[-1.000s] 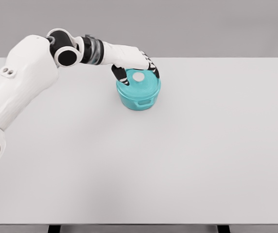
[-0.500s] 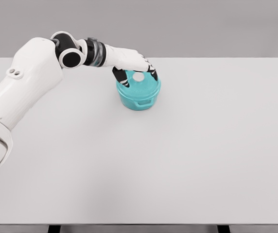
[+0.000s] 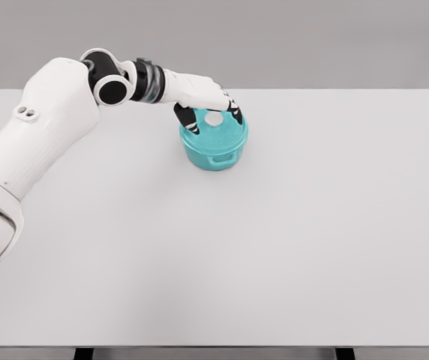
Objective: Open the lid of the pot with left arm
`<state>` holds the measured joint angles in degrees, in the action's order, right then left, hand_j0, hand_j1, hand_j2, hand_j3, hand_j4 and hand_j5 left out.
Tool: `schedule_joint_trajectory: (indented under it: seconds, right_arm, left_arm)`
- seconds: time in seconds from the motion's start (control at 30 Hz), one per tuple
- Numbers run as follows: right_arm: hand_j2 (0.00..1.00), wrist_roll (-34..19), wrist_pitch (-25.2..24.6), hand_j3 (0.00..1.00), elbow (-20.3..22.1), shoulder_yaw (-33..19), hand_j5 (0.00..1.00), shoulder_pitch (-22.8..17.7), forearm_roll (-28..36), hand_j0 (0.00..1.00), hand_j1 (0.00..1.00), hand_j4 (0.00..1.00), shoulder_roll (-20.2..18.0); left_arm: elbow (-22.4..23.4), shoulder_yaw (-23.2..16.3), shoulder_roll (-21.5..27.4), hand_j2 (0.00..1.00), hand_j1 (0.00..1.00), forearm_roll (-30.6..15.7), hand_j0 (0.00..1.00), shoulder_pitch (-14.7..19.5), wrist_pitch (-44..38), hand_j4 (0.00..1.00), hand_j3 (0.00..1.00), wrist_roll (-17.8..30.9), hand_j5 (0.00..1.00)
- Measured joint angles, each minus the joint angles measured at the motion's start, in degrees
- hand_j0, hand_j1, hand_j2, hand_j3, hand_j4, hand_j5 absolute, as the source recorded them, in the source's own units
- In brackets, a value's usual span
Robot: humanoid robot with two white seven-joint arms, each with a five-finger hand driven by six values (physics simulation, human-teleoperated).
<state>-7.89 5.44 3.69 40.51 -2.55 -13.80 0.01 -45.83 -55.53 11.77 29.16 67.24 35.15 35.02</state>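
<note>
A teal pot (image 3: pixel 213 150) stands on the white table (image 3: pixel 274 240), midway between left and right, toward the back. Its teal lid (image 3: pixel 216 136) sits in place with a white knob (image 3: pixel 214 118) on top. My left hand (image 3: pixel 213 122) reaches in from the left and hangs over the lid. The thumb (image 3: pixel 189 120) comes down on the knob's left side, and the other fingers (image 3: pixel 235 113) curl down on its right. Small gaps show between knob and fingers, so nothing is gripped. The pot's far rim is hidden behind the hand.
A small handle (image 3: pixel 223 159) sticks out of the pot's front. The left upper arm (image 3: pixel 42 142) crosses the table's left part. The table's front edge (image 3: pixel 214 346) lies near the bottom of the picture.
The left elbow and forearm have shifted a little to the right and toward the front. The fingers have settled slightly closer around the knob. Pot and lid have not moved.
</note>
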Motion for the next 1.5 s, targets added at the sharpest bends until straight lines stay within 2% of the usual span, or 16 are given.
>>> schedule_joint_trajectory:
  seconds: [0.13, 0.77, 1.0, 1.03, 1.23, 1.3, 1.4, 1.5]
  right_arm:
    - [1.00, 0.0, 0.0, 1.00, 0.0, 0.0, 1.00, -0.1, 0.0, 1.00, 1.00, 1.00, 0.0]
    - [1.00, 0.0, 0.0, 1.00, 0.0, 0.0, 1.00, 0.0, 0.0, 1.00, 1.00, 1.00, 0.0]
    - [1.00, 0.0, 0.0, 1.00, 0.0, 0.0, 1.00, -0.1, 0.0, 1.00, 1.00, 1.00, 0.0]
    - [1.00, 0.0, 0.0, 1.00, 0.0, 0.0, 1.00, -0.1, 0.0, 1.00, 1.00, 1.00, 0.0]
    - [1.00, 0.0, 0.0, 1.00, 0.0, 0.0, 1.00, 0.0, 0.0, 1.00, 1.00, 1.00, 0.0]
    - [1.00, 0.0, 0.0, 1.00, 0.0, 0.0, 1.00, 0.0, 0.0, 1.00, 1.00, 1.00, 0.0]
    - [1.00, 0.0, 0.0, 1.00, 0.0, 0.0, 1.00, 0.0, 0.0, 1.00, 1.00, 1.00, 0.0]
    - [1.00, 0.0, 0.0, 1.00, 0.0, 0.0, 1.00, 0.0, 0.0, 1.00, 1.00, 1.00, 0.0]
  left_arm:
    - [0.0, 0.0, -0.1, 0.73, 0.73, 0.2, 0.73, -0.1, 0.0, 0.73, 0.73, 0.0, 0.73]
    - [0.9, 0.1, -1.3, 0.73, 0.73, 1.3, 0.73, -0.4, 0.0, 0.73, 0.73, 0.0, 0.73]
    - [0.8, 0.2, -1.3, 0.53, 0.53, 2.2, 0.53, -0.4, 0.0, 0.53, 0.53, 0.0, 0.53]
    - [0.8, 0.2, -1.3, 0.43, 0.43, 2.2, 0.43, -0.4, 0.0, 0.43, 0.43, 0.0, 0.43]
    - [0.5, 0.3, -0.7, 0.40, 0.40, 2.2, 0.40, -0.2, 0.0, 0.40, 0.40, 0.0, 0.40]
    - [0.3, 0.4, -0.1, 0.36, 0.36, 2.1, 0.36, 0.1, 0.0, 0.36, 0.36, 0.0, 0.36]
    - [-0.5, 1.8, 2.7, 0.35, 0.35, 1.7, 0.35, 0.5, 0.0, 0.35, 0.35, 0.0, 0.35]
    - [-1.7, 2.8, 7.7, 0.35, 0.35, 1.4, 0.35, 0.6, 0.0, 0.35, 0.35, 0.0, 0.35]
